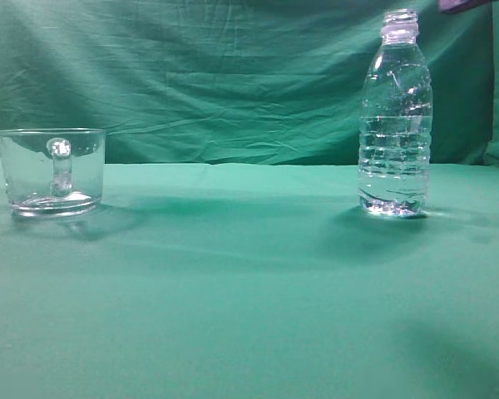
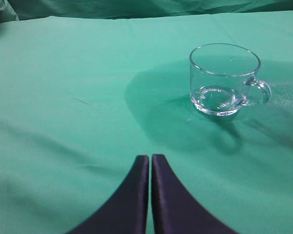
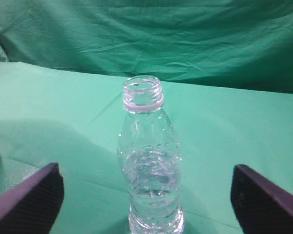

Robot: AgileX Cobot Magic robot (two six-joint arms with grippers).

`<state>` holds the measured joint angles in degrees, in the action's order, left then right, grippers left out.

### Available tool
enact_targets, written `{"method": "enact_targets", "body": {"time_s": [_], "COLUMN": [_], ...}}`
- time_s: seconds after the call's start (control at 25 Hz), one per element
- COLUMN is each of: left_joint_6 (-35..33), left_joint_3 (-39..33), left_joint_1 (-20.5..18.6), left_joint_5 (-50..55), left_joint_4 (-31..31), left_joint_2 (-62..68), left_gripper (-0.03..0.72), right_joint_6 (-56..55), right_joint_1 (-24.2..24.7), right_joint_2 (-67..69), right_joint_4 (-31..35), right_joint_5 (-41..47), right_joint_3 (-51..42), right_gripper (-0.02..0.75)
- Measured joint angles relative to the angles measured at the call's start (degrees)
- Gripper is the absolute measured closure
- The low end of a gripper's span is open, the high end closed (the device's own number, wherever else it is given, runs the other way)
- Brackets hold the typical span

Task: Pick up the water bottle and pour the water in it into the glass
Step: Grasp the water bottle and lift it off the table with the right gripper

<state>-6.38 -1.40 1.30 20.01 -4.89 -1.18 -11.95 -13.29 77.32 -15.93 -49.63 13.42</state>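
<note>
On smooth cloth [image 1: 233,291]: ribbed clear bottle [image 1: 395,125]

Dark purplish-black fingers [image 2: 136,200], smooth and tapering on the left, faintly cross-textured [image 3: 27,202] on the right.

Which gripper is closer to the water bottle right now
Right. The right gripper is open with the water bottle centered between its fingers. The left gripper is shut, facing the glass on the other side.

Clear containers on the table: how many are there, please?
2. The glass stands at the left of the exterior view, empty. The bottle stands upright at the right, uncapped, about half full. None seems hidden.
</note>
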Motion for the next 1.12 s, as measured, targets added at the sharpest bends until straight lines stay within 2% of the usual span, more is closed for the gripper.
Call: {"method": "enact_targets", "body": {"time_s": [0.12, 0.16, 0.24, 0.84, 0.88, 1.12], "left_joint_6": [0.0, 0.0, 0.0, 0.0, 0.0, 0.0], "left_joint_3": [0.0, 0.0, 0.0, 0.0, 0.0, 0.0], "left_joint_1": [0.0, 0.0, 0.0, 0.0, 0.0, 0.0], "left_joint_5": [0.0, 0.0, 0.0, 0.0, 0.0, 0.0], "left_joint_4": [0.0, 0.0, 0.0, 0.0, 0.0, 0.0], "left_joint_2": [0.0, 0.0, 0.0, 0.0, 0.0, 0.0], "left_gripper": [0.688, 0.688, 0.688, 0.688, 0.688, 0.688], "right_joint_6": [-1.6, -2.3, -3.3, -4.2, -4.2, -2.5], "right_joint_1": [0.0, 0.0, -0.1, -0.1, -0.1, -0.1], "right_joint_2": [5.8, 7.5, 11.4, 35.0, 35.8, 37.6], "right_joint_4": [-3.0, -4.0, -5.1, -5.0, -5.4, -7.8], "right_joint_5": [-1.9, -2.6, -3.5, -8.5, -8.5, -9.1], "right_joint_3": [2.6, 3.5, 5.8, 21.5, 22.1, 23.7], "right_gripper": [0.094, 0.053, 0.069, 0.069, 0.123, 0.314]}}
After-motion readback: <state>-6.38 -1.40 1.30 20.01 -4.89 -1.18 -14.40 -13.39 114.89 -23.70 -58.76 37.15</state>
